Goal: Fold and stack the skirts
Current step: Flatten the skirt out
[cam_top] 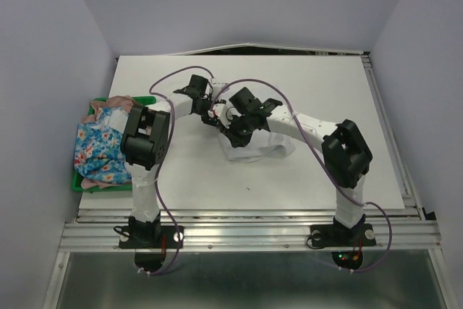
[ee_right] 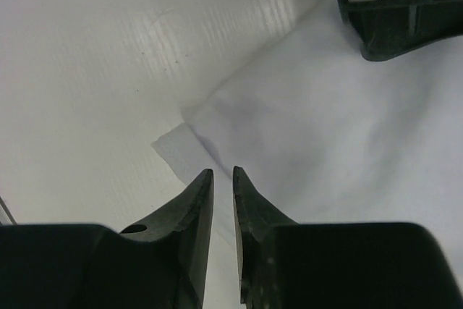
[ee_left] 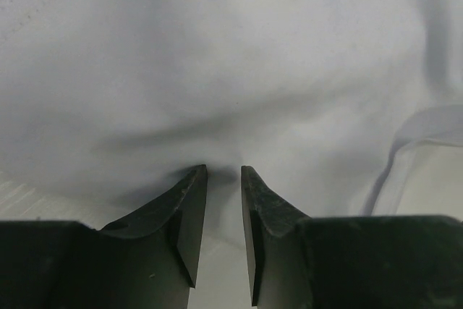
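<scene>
While at left tool (ee_left: 223, 169), white skirt (ee_left: 217, 56)

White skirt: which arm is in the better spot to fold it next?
Right, probably. The right jaws hover at the white skirt's corner edge, handy for lifting it over; the left jaws are at its edge too.

Robot lab test cell.
Plain lavender partition walls (cam_top: 51, 48) box in a white worktop (cam_top: 325, 92); an aluminium rail (cam_top: 246, 235) fronts it.
</scene>
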Controlling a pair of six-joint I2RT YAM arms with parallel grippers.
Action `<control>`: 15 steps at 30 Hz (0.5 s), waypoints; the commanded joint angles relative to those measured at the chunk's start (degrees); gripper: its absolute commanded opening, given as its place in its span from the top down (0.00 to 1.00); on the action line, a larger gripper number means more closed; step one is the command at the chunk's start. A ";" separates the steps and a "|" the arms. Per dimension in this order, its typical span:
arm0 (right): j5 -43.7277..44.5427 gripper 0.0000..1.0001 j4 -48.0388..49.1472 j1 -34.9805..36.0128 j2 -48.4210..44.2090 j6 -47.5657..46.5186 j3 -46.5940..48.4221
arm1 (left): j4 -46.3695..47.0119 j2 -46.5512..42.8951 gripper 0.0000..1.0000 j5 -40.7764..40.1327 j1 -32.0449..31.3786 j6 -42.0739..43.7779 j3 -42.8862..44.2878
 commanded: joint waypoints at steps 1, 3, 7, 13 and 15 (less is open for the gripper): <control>2.61 0.76 4.56 1.27 -0.68 2.14 -1.12 | -1.52 2.88 0.62 0.89 0.61 -0.28 1.87; 3.04 0.70 6.31 1.80 -0.41 3.37 -2.88 | -1.43 3.23 0.63 1.16 0.79 -0.20 2.13; 2.87 0.66 7.73 1.80 0.82 5.66 -4.03 | -1.26 3.32 0.63 1.51 0.79 -0.28 2.13; -0.55 0.59 7.29 1.80 2.84 7.77 -3.41 | -1.34 3.15 0.63 1.07 0.79 0.24 1.78; -1.34 0.57 7.03 1.80 3.36 8.03 -3.24 | -1.34 3.15 0.63 0.90 0.87 0.42 1.70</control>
